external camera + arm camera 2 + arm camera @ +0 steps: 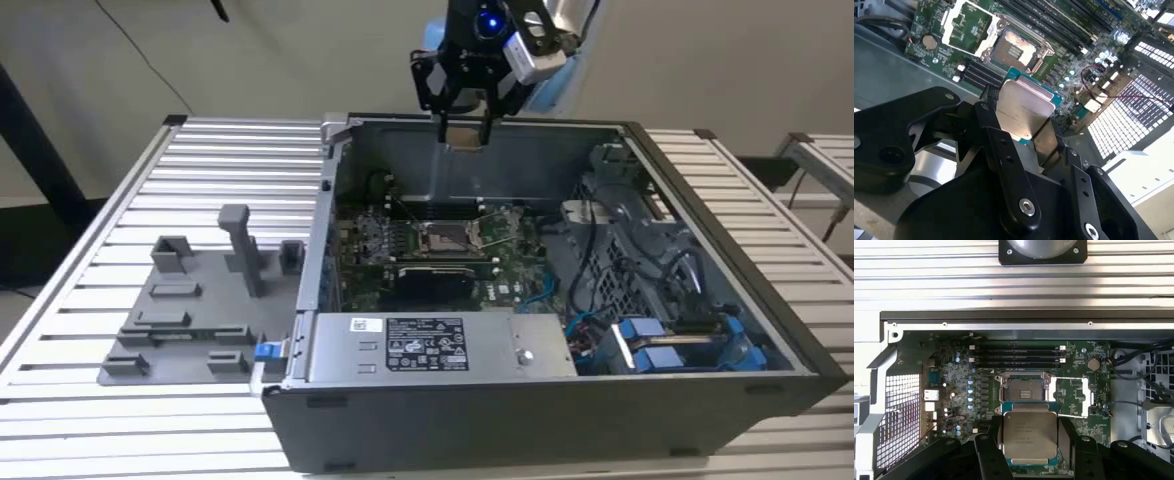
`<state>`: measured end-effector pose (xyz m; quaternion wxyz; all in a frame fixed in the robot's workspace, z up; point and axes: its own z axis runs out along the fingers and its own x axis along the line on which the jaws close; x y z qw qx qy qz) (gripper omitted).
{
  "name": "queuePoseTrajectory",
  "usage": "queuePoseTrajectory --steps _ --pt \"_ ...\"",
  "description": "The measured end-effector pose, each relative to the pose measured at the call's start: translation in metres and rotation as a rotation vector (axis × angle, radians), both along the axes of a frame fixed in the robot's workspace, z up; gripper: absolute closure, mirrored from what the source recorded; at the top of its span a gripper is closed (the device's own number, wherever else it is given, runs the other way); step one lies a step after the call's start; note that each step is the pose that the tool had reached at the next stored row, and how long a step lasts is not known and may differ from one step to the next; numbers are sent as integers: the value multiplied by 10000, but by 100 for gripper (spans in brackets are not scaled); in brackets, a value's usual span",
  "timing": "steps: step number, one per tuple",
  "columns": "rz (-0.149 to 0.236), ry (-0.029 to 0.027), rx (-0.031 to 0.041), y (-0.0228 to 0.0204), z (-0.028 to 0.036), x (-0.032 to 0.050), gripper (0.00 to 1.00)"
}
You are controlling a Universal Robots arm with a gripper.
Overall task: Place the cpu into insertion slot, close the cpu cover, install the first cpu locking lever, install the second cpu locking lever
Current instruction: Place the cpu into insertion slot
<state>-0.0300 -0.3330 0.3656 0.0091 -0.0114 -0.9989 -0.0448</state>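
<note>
Soft, even light; the grey metal computer case (534, 425) is clearly lit inside. In the second wrist view glare whitens the silvery square cpu (1024, 107).

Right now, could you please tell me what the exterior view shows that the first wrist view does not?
The exterior view adds the grey fixture tray beside the computer case, and the labelled grey block inside it. The first wrist view adds the coin battery, the red wire and the silvery top of the cpu. Both share the pincer gripping the cpu, clear of the empty insertion slot.
</note>
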Motion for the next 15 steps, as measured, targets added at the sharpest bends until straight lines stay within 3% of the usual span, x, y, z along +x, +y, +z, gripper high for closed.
queuePoseTrajectory --steps 8,15 --pt "-28 1 -1 0 0 1 46" --pt "-1011 1 -3 0 -7 0 46"
